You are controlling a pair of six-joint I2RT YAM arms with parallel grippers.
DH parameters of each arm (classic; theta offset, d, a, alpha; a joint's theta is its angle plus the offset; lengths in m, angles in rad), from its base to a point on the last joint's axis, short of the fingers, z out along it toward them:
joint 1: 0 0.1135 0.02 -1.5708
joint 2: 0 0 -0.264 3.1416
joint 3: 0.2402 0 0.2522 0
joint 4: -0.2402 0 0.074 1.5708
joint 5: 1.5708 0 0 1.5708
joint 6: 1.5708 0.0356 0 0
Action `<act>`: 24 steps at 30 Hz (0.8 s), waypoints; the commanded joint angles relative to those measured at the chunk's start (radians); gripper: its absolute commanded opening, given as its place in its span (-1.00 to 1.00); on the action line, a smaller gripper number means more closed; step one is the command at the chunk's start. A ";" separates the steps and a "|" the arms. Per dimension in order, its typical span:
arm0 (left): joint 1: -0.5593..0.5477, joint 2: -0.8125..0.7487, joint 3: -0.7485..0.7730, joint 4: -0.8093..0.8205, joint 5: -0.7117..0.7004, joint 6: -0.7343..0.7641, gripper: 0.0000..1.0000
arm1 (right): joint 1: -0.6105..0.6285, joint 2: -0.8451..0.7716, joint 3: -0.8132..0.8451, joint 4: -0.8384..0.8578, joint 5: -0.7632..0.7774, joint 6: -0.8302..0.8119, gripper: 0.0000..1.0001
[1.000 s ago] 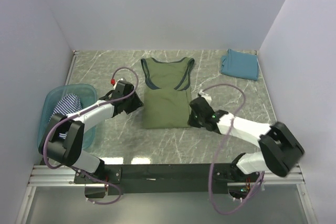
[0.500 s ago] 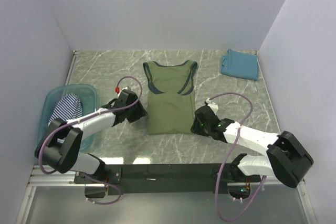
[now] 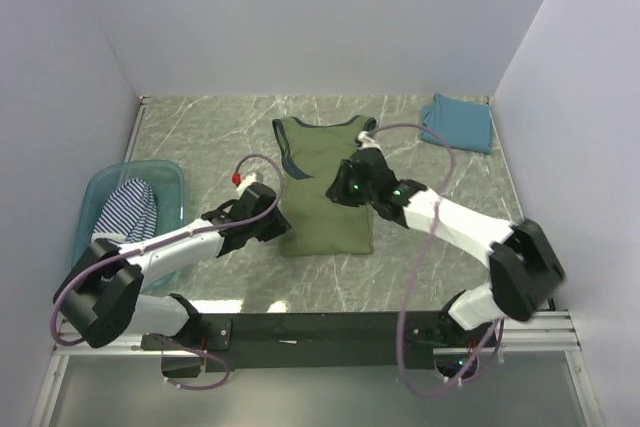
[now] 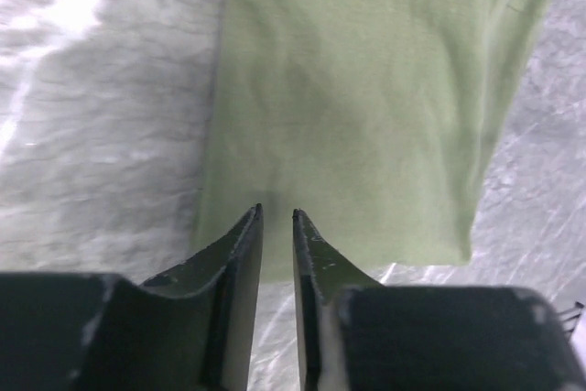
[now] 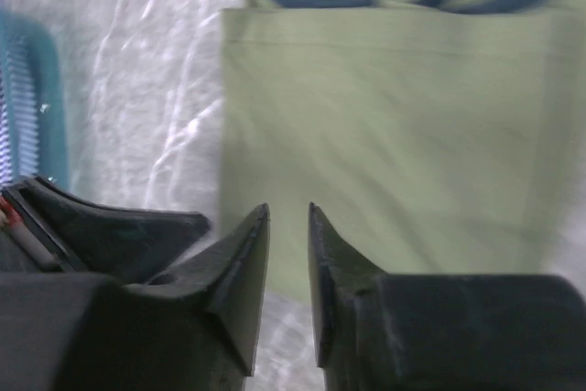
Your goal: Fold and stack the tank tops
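Olive-green tank top (image 3: 325, 202) folded narrow, centre of frame | left gripper (image 4: 275, 215) at its lower-left hem, jaws a slit apart | right gripper (image 5: 288, 208) over its middle, jaws slightly apart too | teal tank top (image 3: 456, 124) folded, upper right | striped tank top (image 3: 125, 209) in tub (image 3: 140, 165), left edge

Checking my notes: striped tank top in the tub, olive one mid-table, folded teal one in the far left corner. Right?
No: the top external view shows the teal tank top in the far right corner. The striped tank top is in the tub and the olive tank top mid-table, as noted.
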 commanded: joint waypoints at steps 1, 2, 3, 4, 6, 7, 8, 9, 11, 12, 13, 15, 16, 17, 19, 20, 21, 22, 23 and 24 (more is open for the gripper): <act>-0.030 0.038 0.008 0.106 -0.002 -0.063 -0.51 | -0.027 0.147 0.092 0.097 -0.181 -0.049 -0.42; -0.035 0.049 0.006 0.120 -0.005 -0.064 -0.52 | -0.031 0.209 0.122 0.109 -0.188 -0.049 -0.43; -0.039 0.063 0.008 0.135 -0.005 -0.069 -0.53 | -0.038 0.237 0.132 0.114 -0.191 -0.054 -0.44; -0.041 0.092 0.006 0.144 0.004 -0.069 -0.56 | -0.048 0.258 0.141 0.122 -0.197 -0.055 -0.45; -0.050 0.118 0.008 0.152 -0.005 -0.069 -0.59 | -0.068 0.316 0.155 0.137 -0.209 -0.065 -0.48; -0.062 0.143 0.011 0.139 -0.012 -0.074 -0.59 | -0.088 0.332 0.155 0.143 -0.214 -0.065 -0.49; -0.067 0.160 0.014 0.126 -0.021 -0.074 -0.59 | -0.105 0.350 0.144 0.158 -0.220 -0.065 -0.50; -0.070 0.173 0.019 0.108 -0.031 -0.077 -0.60 | -0.122 0.359 0.140 0.158 -0.228 -0.063 -0.53; -0.079 0.210 0.026 0.050 -0.061 -0.089 -0.61 | -0.169 0.384 0.124 0.192 -0.252 -0.063 -0.53; -0.082 0.219 0.026 0.030 -0.071 -0.097 -0.61 | -0.183 0.393 0.124 0.194 -0.257 -0.065 -0.54; -0.084 0.230 0.017 0.011 -0.083 -0.106 -0.61 | -0.203 0.415 0.121 0.192 -0.261 -0.065 -0.55; -0.089 0.235 0.008 -0.010 -0.092 -0.118 -0.62 | -0.245 0.435 0.126 0.189 -0.289 -0.062 -0.59; -0.092 0.229 -0.006 -0.013 -0.094 -0.124 -0.62 | -0.254 0.448 0.123 0.188 -0.294 -0.062 -0.60; -0.092 0.226 -0.012 -0.023 -0.098 -0.127 -0.62 | -0.268 0.455 0.120 0.186 -0.294 -0.060 -0.60; -0.093 0.209 -0.032 -0.027 -0.100 -0.133 -0.63 | -0.277 0.467 0.120 0.177 -0.283 -0.062 -0.61; -0.093 0.206 -0.037 -0.033 -0.100 -0.135 -0.64 | -0.280 0.471 0.121 0.168 -0.277 -0.065 -0.62; -0.093 0.198 -0.041 -0.036 -0.098 -0.135 -0.64 | -0.286 0.472 0.118 0.168 -0.271 -0.069 -0.62; -0.096 0.186 -0.050 -0.038 -0.095 -0.135 -0.65 | -0.288 0.475 0.117 0.162 -0.243 -0.071 -0.62; -0.096 0.178 -0.055 -0.039 -0.095 -0.135 -0.65 | -0.291 0.476 0.118 0.124 -0.229 -0.072 -0.63; -0.098 0.172 -0.060 -0.046 -0.095 -0.135 -0.66 | -0.294 0.476 0.115 0.107 -0.213 -0.068 -0.66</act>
